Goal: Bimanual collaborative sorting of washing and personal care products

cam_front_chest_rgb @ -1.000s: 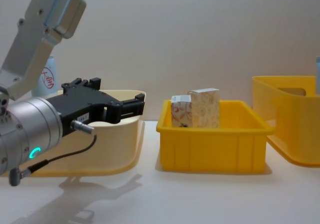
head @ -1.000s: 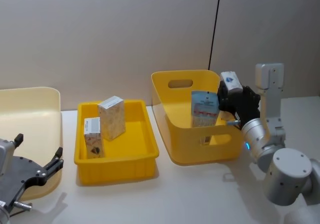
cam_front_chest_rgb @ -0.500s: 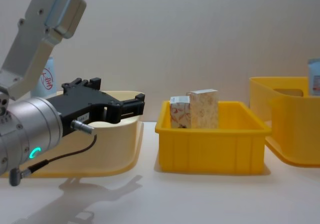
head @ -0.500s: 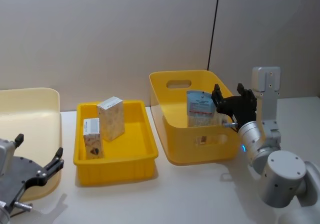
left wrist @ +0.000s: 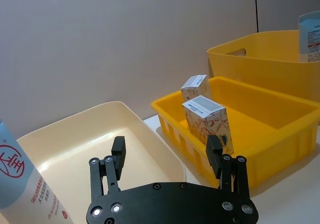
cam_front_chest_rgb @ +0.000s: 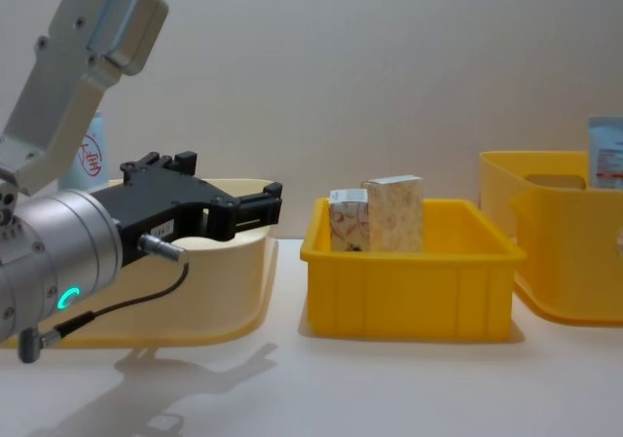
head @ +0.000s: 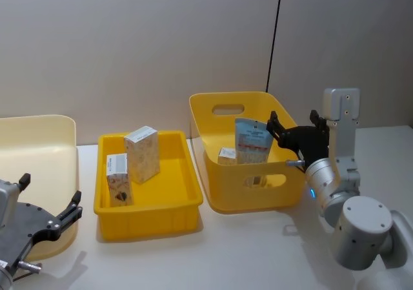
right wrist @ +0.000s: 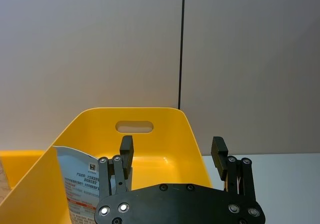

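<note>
A pale-blue squeeze tube (head: 253,141) stands in the deep yellow bin (head: 219,186), with a small white box (head: 227,155) lying beside it. My right gripper (head: 293,132) hangs open just above that bin's right rim, nothing between its fingers (right wrist: 126,146); the tube (right wrist: 80,184) is close beside it. Two floral cartons (head: 143,153) (head: 118,179) stand upright in the shallow yellow tray (head: 148,222). A white bottle with a red round mark (left wrist: 20,184) stands at the cream bin (left wrist: 100,144). My left gripper (head: 48,222) hovers open and empty before the cream bin.
The three containers sit in a row on the white table: cream bin (cam_front_chest_rgb: 234,281) left, shallow tray (cam_front_chest_rgb: 409,281) middle, deep bin (cam_front_chest_rgb: 555,252) right. Bare tabletop lies in front of them. A grey wall closes the back.
My right gripper opened and let go of the small white box, which now lies in the deep bin beside the tube. The left arm has not moved.
</note>
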Tool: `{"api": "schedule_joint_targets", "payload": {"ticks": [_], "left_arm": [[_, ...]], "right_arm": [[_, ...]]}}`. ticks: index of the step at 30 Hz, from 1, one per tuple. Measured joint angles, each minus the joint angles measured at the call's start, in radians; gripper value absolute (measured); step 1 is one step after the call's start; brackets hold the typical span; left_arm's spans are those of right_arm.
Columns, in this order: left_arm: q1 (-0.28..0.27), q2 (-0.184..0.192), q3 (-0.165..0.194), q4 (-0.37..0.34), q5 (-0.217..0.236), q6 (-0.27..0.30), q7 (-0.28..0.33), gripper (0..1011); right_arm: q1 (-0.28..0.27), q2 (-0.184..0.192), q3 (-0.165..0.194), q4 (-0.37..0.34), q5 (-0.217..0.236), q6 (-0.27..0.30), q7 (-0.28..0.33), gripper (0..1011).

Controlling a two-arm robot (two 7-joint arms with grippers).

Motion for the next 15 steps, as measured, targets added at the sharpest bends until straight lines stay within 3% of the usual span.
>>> {"api": "schedule_joint_targets", "payload": {"ticks": [7,15], "left_arm": [[0.0,0.0,0.0,0.0,0.0,0.0,0.0,1003],[0.0,0.0,0.0,0.0,0.0,0.0,0.0,1003]], "right_arm": [[-0.002,-0.002,0.003,0.002,-0.007,-0.032,0.0,1000],[-0.002,-0.005,0.007,0.003,-0.018,-0.11,0.001,1001]]}}
